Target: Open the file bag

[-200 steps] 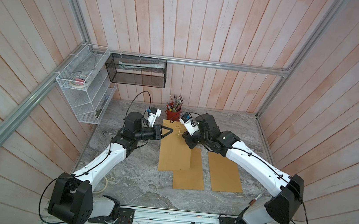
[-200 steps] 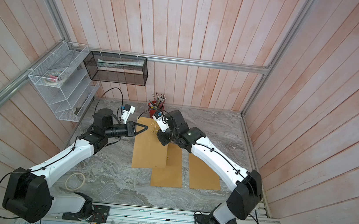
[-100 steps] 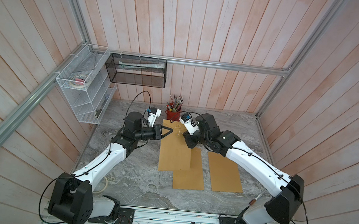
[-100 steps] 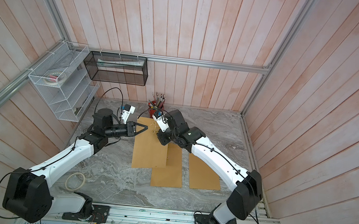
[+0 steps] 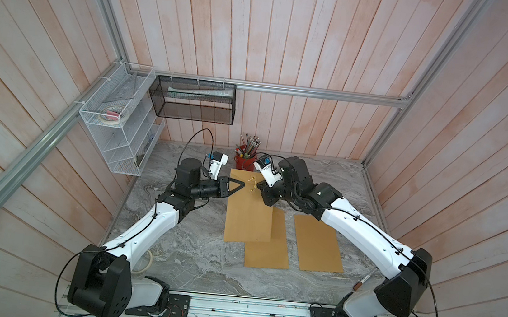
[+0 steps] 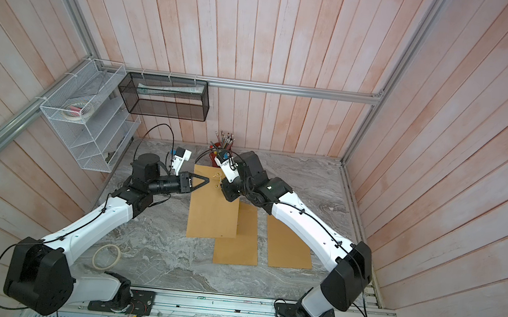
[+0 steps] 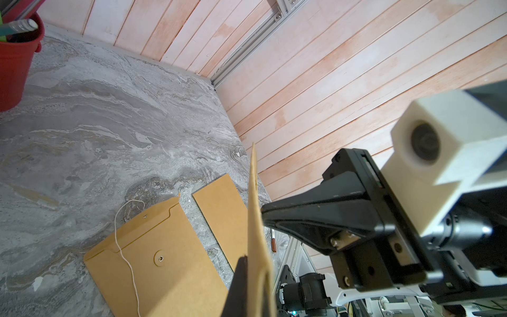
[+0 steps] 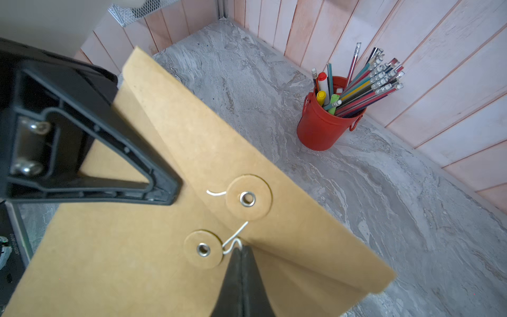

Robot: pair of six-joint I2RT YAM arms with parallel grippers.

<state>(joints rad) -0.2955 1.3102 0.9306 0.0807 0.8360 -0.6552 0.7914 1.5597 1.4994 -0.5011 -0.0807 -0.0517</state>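
Note:
The file bag (image 5: 248, 210) (image 6: 213, 206) is a brown kraft envelope with its far end lifted off the table. Its flap is down, with two round paper buttons (image 8: 248, 198) (image 8: 203, 249) and a white string (image 8: 233, 241) running between them. My left gripper (image 5: 242, 184) (image 6: 208, 180) is shut on the bag's left edge, which shows edge-on (image 7: 256, 219) between its fingers (image 7: 238, 285). My right gripper (image 8: 242, 249) (image 5: 259, 188) is shut on the string beside the lower button.
A red pencil cup (image 5: 243, 161) (image 8: 323, 129) stands just behind the bag. Two more brown envelopes (image 5: 268, 252) (image 5: 317, 244) lie flat on the marble table. A tape roll (image 6: 106, 256) lies front left and a marker (image 5: 362, 282) front right. Wire shelves (image 5: 116, 130) and a black mesh basket (image 5: 194, 100) hang on the walls.
The right gripper's jaws have drawn shut at the string. Both arms and the lifted file bag keep their places.

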